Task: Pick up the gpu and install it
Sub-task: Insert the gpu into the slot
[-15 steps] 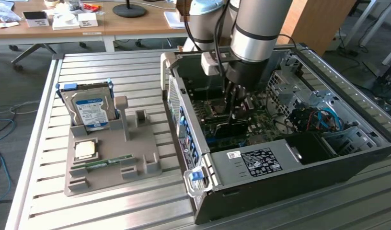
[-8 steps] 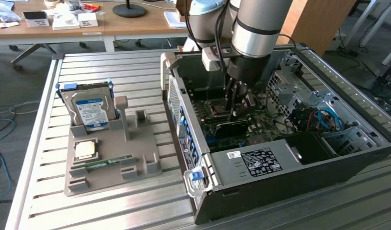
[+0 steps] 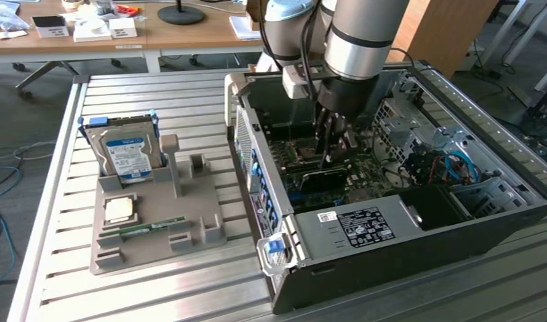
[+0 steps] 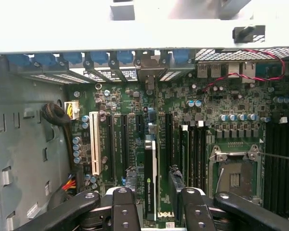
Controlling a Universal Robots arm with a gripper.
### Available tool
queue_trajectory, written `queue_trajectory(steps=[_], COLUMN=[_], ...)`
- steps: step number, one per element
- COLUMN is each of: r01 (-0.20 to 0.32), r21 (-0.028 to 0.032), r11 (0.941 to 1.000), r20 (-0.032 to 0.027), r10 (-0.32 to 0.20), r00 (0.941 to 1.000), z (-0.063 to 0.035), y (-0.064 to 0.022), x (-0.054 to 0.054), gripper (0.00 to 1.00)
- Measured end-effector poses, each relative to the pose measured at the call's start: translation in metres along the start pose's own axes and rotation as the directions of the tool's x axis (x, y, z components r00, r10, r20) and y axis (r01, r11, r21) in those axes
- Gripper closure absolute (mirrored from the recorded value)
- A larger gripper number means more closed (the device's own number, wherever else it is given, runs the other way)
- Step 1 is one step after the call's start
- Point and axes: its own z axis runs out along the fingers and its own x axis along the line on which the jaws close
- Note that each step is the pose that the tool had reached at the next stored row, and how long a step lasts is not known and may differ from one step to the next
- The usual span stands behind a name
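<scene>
Wrist view: thin black-faced gpu card (image 4: 151,178) on edge between black gripper (image 4: 153,204) fingers, not clamped, directly over long motherboard slot inside open computer case (image 3: 488,221). Install step in hand. Next calls for square alignment, straight press into slot.

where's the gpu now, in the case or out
In the case: the gpu stands on edge over the motherboard slots, between the claw fingers.

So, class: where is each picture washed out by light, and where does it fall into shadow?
Wrist view: the case edge is blown out white, while the motherboard is evenly lit and the gpu sits dark between the gripper fingers. Exterior view: daylight brightens the table; the case interior is shadowed.
</scene>
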Motion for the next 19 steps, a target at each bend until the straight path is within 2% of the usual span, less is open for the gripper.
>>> queue_trajectory(steps=[19], r01=[0.0], r21=[0.0], r11=[1.0], r20=[-0.0003], r10=[0.0], r00=[1.0], z=[-0.0018], y=[0.0], x=[0.0], gripper=[0.6])
